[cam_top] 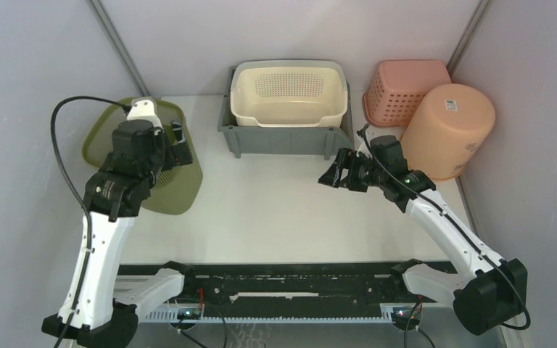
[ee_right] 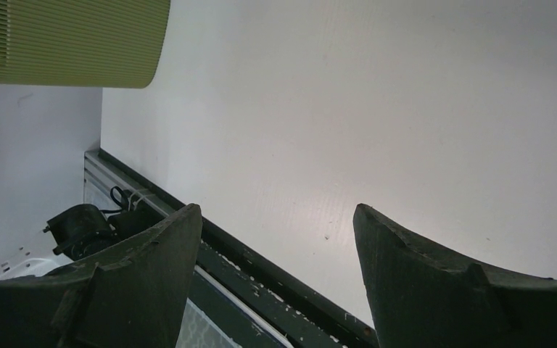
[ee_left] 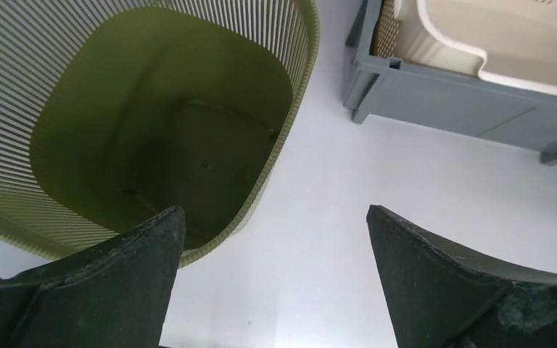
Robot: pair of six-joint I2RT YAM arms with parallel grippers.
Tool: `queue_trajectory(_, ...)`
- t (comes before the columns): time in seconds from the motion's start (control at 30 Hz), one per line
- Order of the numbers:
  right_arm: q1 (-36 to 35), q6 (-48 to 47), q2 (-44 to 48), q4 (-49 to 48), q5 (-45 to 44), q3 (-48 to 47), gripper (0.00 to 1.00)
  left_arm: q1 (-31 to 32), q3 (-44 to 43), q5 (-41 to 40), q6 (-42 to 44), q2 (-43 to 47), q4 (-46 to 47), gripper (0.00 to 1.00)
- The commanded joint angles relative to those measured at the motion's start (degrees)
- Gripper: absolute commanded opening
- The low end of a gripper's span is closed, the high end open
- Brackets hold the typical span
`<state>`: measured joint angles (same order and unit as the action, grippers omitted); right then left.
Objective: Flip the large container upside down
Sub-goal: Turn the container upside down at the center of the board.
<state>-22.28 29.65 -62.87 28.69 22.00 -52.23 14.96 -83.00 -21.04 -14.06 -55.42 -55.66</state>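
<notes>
The olive slatted basket (ee_left: 152,138) stands upright at the left of the table (cam_top: 283,217), and the left gripper (ee_left: 274,214), jaws spread above its wall, should drop lower, pinch the rim firmly, then roll it over.

A grey plastic crate (cam_top: 283,139) stands at the back of the white worktop (cam_top: 283,210), with a cream perforated tub (cam_top: 290,109) nested inside it. In the far right corner sits a pink latticed basket (cam_top: 406,90). A peach bucket (cam_top: 450,134) stands upside down just beside it, its labelled base turned upward.
</notes>
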Motion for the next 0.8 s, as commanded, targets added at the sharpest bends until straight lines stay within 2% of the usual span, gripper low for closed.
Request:
queue_trajectory(0.0, -0.46, -1.71, 1.85, -0.42, 1.24, 0.17, 0.85, -0.2, -1.11, -0.85, 3.08, -3.19, 0.3, 1.0)
queue_trajectory(0.33, -0.33, -1.89, 3.71, -0.8, 1.69, 2.21, 0.85, -1.02, -3.51, 0.32, 5.2, -11.43, 1.11, 1.0)
queue_trajectory(0.47, -0.15, -1.6, 3.92, -1.4, 2.29, 3.04, 0.85, -2.61, -4.09, 2.09, 4.99, -13.99, 1.01, 0.96)
queue_trajectory(0.67, 0.11, -1.71, 4.75, -1.51, 2.7, 3.87, 0.85, -3.43, -3.22, 2.67, 4.63, -15.29, 1.02, 0.69)
queue_trajectory(0.77, 0.44, -1.8, 5.03, -1.45, 2.97, 4.19, 0.85, -3.45, -2.48, 3.08, 4.28, -15.33, 0.97, 0.62)
